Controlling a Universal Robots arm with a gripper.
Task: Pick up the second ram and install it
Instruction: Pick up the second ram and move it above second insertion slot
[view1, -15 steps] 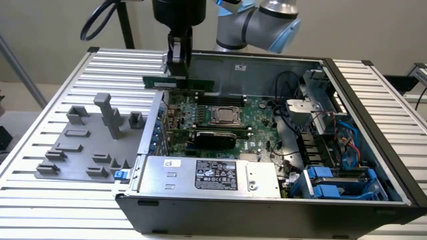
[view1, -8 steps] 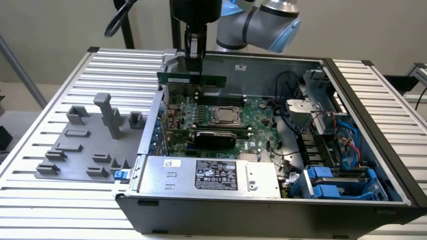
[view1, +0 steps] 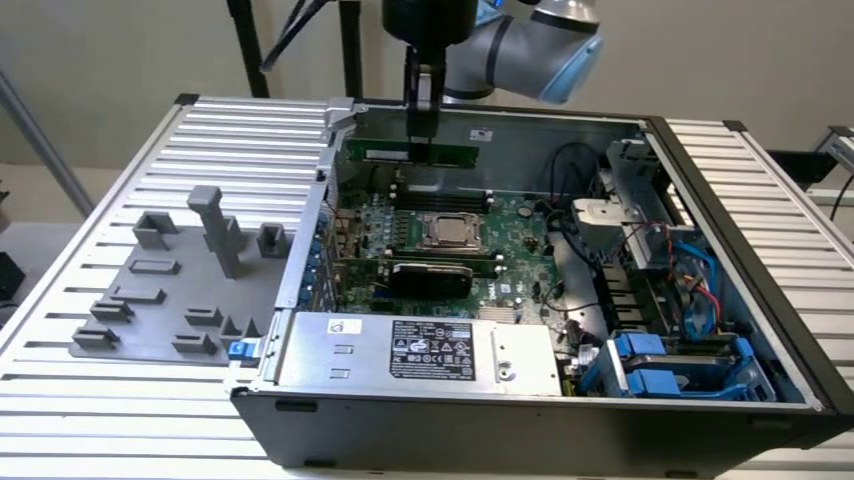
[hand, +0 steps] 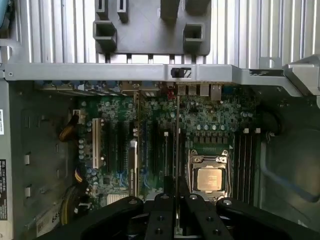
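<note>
1 open computer case (view1: 534, 420) sits under the gripper (view1: 422, 138), lid off, with the motherboard (view1: 514, 225) exposed below it. 1 grey fixture plate (view1: 160, 300) lies well off to the gripper's side, outside the case. The CPU socket (view1: 451, 230) is below the gripper, and black memory slots (hand: 245, 160) run just beside that socket.

The second ram (view1: 387, 153) hangs in the gripper, long edge level. It is up in the air over the middle of the board and is not in any slot. The jaws are closed on its 2 flat faces, at the upper edge and about mid-length. In the wrist view the stick reads edge-on as a thin line running out from the fingertips.

Handling, as a judgement: light, stiff, thin, likely fragile at the chips and the contact edge. The mid-length pinch on the top edge looks right, since it keeps the stick balanced and leaves the lower edge free.
</note>
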